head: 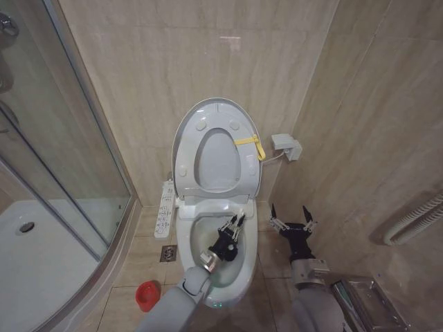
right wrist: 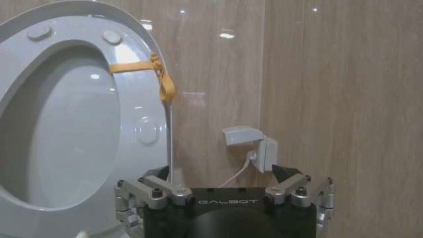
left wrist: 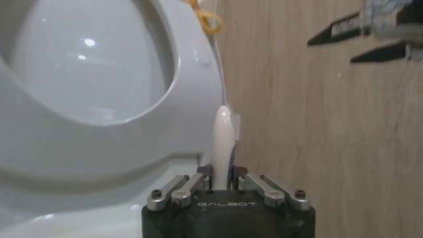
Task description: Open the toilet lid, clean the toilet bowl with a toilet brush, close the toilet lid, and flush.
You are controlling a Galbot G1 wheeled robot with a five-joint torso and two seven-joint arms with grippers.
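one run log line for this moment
glossy white oval lid: raised | left pincer: over white ceramic bowl, shut on thin white brush handle | right pincer: open, beside bowl

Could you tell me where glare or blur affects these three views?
Head view: even light, soft sheen on the raised toilet lid. Left wrist view: the toilet brush handle, clamped in the left gripper, and the seat look soft, with bright spots. Right wrist view: sharp, with lamp reflections on the wall tiles.
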